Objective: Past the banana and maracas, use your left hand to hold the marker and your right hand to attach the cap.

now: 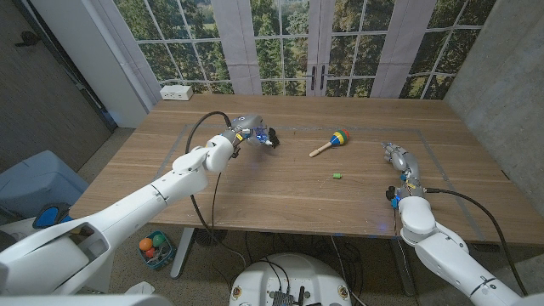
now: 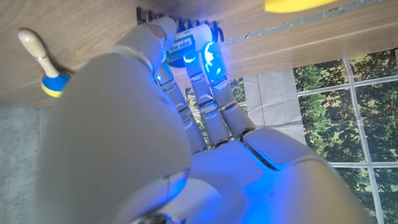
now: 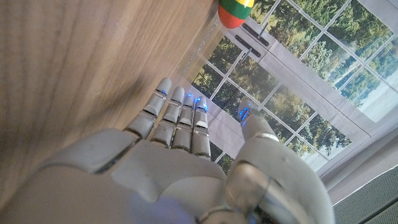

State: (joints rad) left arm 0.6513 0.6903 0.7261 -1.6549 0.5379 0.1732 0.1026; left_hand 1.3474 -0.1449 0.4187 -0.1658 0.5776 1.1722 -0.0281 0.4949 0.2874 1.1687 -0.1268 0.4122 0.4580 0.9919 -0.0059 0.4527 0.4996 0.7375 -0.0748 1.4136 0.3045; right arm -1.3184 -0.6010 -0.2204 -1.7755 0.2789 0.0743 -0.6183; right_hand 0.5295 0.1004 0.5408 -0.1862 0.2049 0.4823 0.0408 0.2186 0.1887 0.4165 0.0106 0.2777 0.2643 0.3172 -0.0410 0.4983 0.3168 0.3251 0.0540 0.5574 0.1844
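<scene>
Head view, left to right. The left hand [image 1: 247,132], reaching far across the wooden table [image 1: 280,191], has its fingers curled down around a small white-labelled marker with a dark, bristly thing beside it; in the left wrist view the fingers [image 2: 205,93] press together over the marker's barrel [image 2: 185,53] against the tabletop, so it appears gripped, though whether it has left the surface cannot be told. Just beyond lies a yellow object, presumably the banana [image 2: 297,5], cut by the frame's edge. Near the table's middle rests a wooden-handled maraca with a striped red, yellow, green and blue head [image 1: 331,142], well apart from the marker. Nearer the robot lies a tiny green piece, probably the marker's cap [image 1: 337,176], alone on bare wood. At the right, the right hand [image 1: 399,159] holds nothing, its fingers [image 3: 180,115] extended side by side, thumb apart. Handling, as a judgement: marker and cap are light, rigid, smooth plastic, prone to rolling or slipping; the barrel is best held mid-length, leaving the tip end exposed, and the small cap pinched by its sides between thumb and fingertip.
</scene>
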